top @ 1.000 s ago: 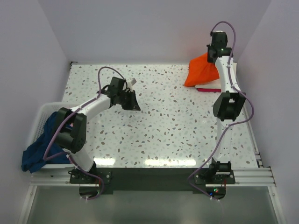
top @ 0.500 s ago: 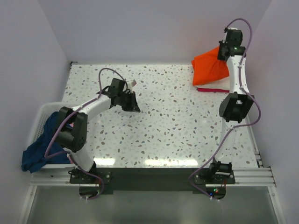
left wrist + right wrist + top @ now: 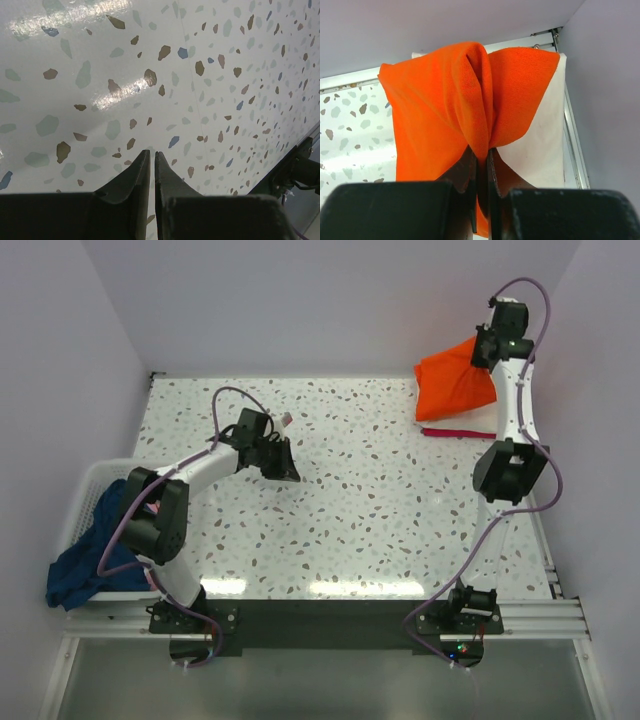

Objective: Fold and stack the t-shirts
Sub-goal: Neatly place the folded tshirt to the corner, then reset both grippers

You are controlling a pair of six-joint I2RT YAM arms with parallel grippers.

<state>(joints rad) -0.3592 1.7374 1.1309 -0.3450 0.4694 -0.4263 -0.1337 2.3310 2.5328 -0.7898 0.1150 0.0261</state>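
Soft orange t-shirt [image 3: 455, 390], higher, in folds

Of the orange t-shirt [image 3: 440, 110], the lower edge is hidden in the right wrist view behind the body of the right gripper [image 3: 481, 156] and the pinched fold is lost between its fingers. Red cloth strip [image 3: 455, 431], base-side of that gripper: too small to identify, one end behind the right arm. Navy t-shirt [image 3: 75, 575], in the basket [image 3: 92, 473]: partly covered by the left arm [image 3: 155, 525]. Dark hardware [image 3: 300, 167], right of the left gripper [image 3: 152, 156]: blurred and cut off by the edge.
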